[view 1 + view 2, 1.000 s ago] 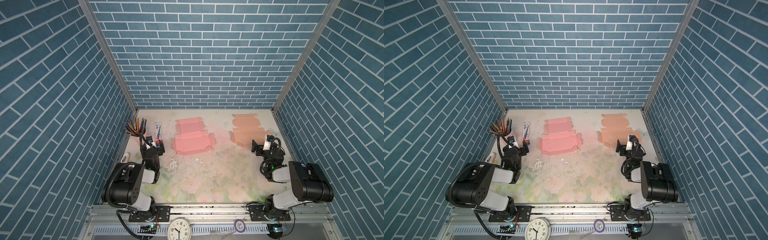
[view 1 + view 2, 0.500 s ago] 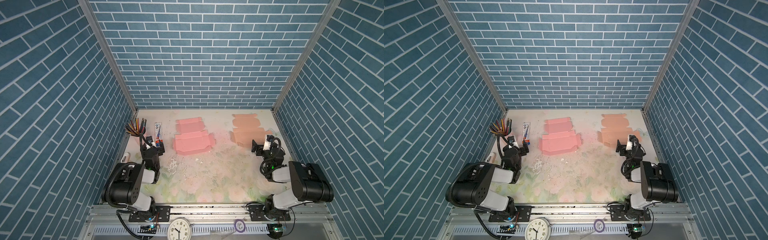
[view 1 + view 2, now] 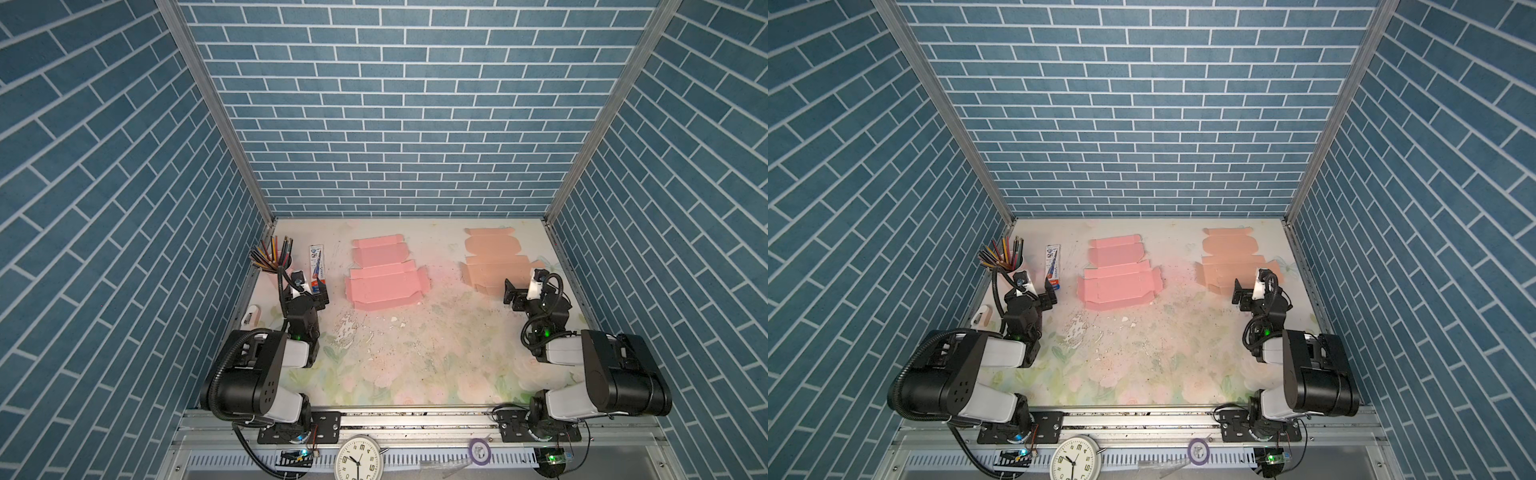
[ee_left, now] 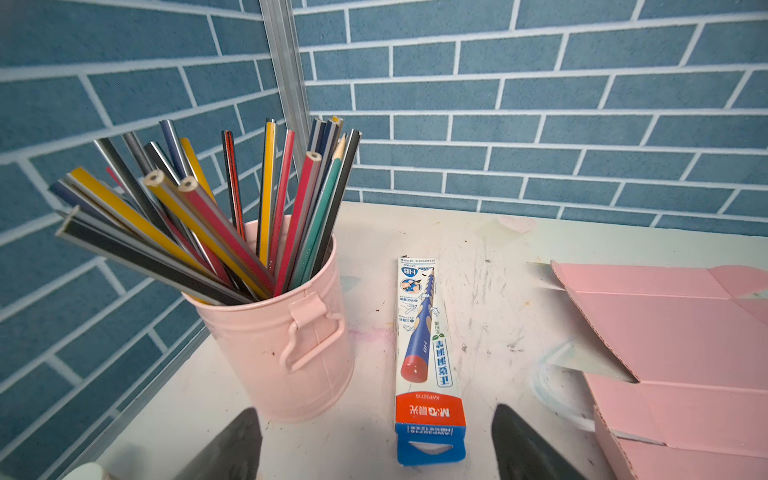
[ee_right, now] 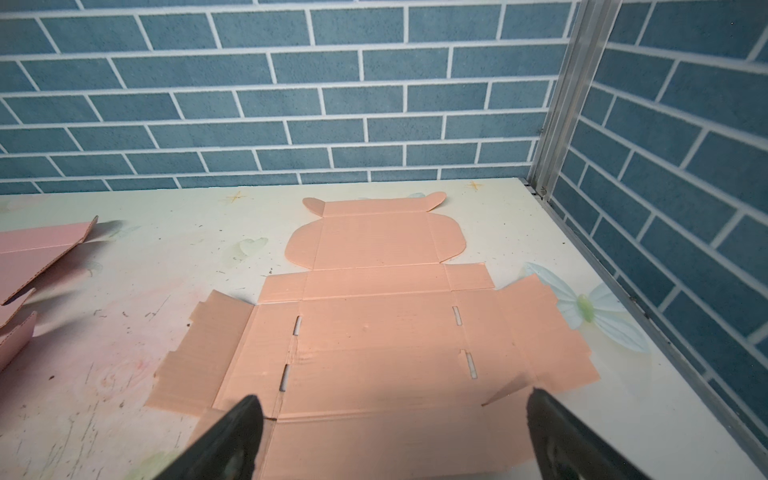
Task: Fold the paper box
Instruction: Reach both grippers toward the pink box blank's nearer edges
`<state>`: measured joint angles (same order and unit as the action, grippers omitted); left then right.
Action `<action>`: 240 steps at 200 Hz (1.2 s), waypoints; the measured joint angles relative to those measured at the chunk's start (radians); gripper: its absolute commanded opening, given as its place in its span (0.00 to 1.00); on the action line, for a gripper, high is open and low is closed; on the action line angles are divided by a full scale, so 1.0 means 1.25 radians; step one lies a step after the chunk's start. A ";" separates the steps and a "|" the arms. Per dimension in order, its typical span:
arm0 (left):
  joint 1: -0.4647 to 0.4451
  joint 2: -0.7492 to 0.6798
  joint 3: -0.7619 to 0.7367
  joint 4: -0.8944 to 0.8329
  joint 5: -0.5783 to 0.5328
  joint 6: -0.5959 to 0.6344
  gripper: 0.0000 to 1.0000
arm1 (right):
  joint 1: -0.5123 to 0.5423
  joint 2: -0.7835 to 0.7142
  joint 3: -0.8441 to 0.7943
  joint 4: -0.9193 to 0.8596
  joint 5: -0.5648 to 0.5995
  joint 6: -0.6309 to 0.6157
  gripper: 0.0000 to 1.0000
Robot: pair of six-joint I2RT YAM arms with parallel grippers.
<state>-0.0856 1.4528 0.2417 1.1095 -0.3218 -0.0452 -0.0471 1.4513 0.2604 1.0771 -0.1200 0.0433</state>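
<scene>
Only dark fingertips (image 4: 237, 440) show in each wrist view. The left gripper (image 4: 376, 419) stands wide and empty near a pink metal bucket (image 4: 282, 345) of pencils (image 4: 268, 187) and a pencil carton (image 4: 428, 361). The right gripper (image 5: 392, 397), also wide and empty, hides the near edge of the flat, corrugated peach box blank (image 5: 374, 332). The pink box blank (image 3: 384, 282) lies flat to its left.

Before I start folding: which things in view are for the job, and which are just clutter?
For the job: pink flat box blank; peach flat box blank.

Just lying about: pink pencil bucket; HB pencil carton; clock and purple tape roll on the front rail.
</scene>
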 measured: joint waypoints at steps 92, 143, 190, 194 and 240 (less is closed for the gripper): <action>-0.110 -0.188 0.148 -0.301 -0.021 -0.065 0.87 | 0.090 -0.189 0.118 -0.339 0.099 0.011 0.99; -0.187 -0.186 0.310 -0.607 0.027 -0.232 0.87 | 0.124 -0.229 0.273 -0.654 0.126 0.145 0.99; -0.197 -0.114 0.381 -0.751 0.152 -0.313 0.87 | 0.229 -0.228 0.294 -0.828 0.089 0.201 0.99; -0.197 -0.103 0.383 -0.760 0.155 -0.316 0.87 | 0.240 -0.228 0.294 -0.838 0.086 0.204 0.99; -0.143 0.003 0.394 -0.804 0.223 -0.344 0.86 | 0.334 -0.251 0.269 -0.876 0.047 0.236 0.99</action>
<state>-0.2646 1.4563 0.7338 0.1040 -0.0425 -0.4747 0.3698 1.1378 0.5961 -0.0177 -0.0612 0.3378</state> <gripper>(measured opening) 0.870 0.985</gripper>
